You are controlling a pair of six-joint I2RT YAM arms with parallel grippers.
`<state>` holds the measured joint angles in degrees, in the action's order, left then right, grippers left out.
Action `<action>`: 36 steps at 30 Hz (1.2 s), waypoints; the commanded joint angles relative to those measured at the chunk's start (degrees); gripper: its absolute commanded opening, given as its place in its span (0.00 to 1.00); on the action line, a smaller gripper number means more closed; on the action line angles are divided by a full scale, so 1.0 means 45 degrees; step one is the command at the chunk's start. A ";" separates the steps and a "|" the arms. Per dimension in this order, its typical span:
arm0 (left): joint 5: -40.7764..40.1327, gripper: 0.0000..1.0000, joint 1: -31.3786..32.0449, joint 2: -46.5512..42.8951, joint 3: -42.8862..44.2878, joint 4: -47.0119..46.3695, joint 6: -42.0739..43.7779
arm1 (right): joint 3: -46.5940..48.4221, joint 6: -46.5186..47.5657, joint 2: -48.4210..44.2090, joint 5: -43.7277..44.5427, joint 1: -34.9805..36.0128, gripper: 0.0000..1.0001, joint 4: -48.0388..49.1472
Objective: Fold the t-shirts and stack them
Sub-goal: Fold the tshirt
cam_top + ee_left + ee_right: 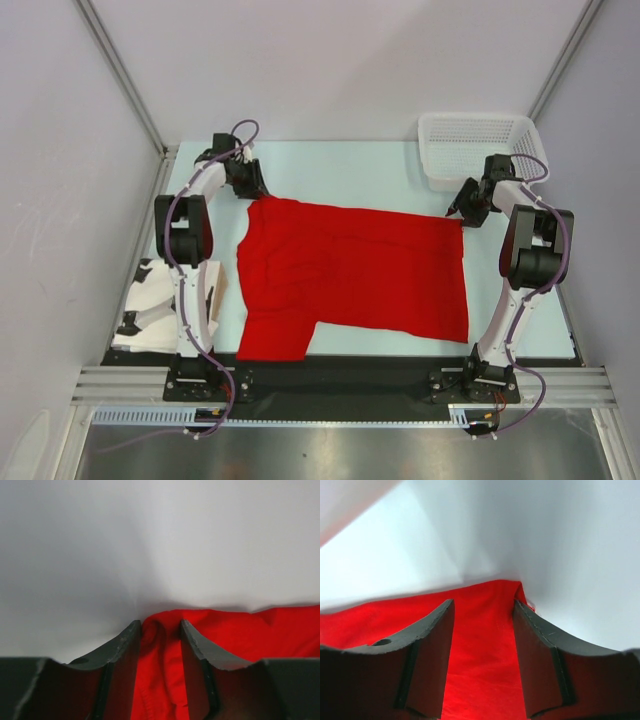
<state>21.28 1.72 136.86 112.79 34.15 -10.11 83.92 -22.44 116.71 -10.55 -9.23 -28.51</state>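
One red t-shirt [350, 270] lies spread flat across the table, its sleeve at the near left. My left gripper [252, 193] is down at the shirt's far left corner. In the left wrist view its jaws [160, 625] stand apart, with a raised fold of the red cloth [165, 680] between them. My right gripper [458, 212] is at the far right corner. In the right wrist view its jaws [483, 604] stand apart over flat red cloth [480, 650], the shirt's corner just past the right finger.
A white mesh basket [480, 150] stands at the back right corner, just behind the right gripper. The pale table [370, 165] shows bare behind the shirt. White folded material [145, 310] lies on the table's near left corner by the left arm's base.
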 commanded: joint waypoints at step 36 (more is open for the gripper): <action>0.1580 0.04 -0.0323 -0.1038 -0.1452 -0.3428 -0.2753 | -0.2965 -0.1068 -0.1169 0.2050 0.0314 0.30 0.3679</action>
<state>26.22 0.60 135.76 106.54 23.64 -19.88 72.07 -25.17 111.94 -3.86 -8.43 -14.63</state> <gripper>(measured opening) 0.092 0.324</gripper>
